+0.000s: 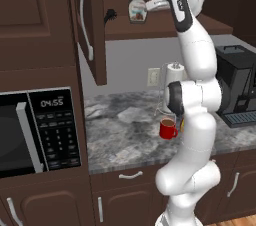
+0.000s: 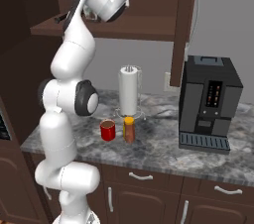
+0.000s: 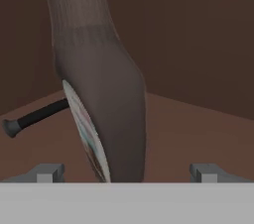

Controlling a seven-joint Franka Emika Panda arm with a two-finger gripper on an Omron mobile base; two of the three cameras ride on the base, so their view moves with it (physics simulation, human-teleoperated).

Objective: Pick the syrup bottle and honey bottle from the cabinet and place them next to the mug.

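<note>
A white robot arm reaches up to the open cabinet (image 1: 95, 25), its gripper (image 1: 150, 5) level with the syrup bottle (image 1: 137, 6) that stands upright on the inner shelf. The hand view puts that bottle (image 3: 101, 94) close in front of the camera, its dark brown body tapering to a ribbed neck and a white label curving round one side, with the two grey fingertips (image 3: 47, 172) set wide apart at either side of its base and not touching it. A thin black tool (image 3: 34, 117) lies on the wooden shelf behind the bottle, seen from the left base camera as a small dark shape (image 1: 110, 16) at the shelf's edge. The right base view shows what the arm hides from the left: the honey bottle (image 2: 129, 129), amber with a yellow cap, stands just beside the glossy red mug (image 2: 107, 130) on the mottled grey stone counter (image 2: 163, 148), in front of a paper towel roll (image 2: 128, 96) and near a boxy black coffee machine (image 2: 208, 104). A microwave (image 1: 37, 132) sits at the left.
</note>
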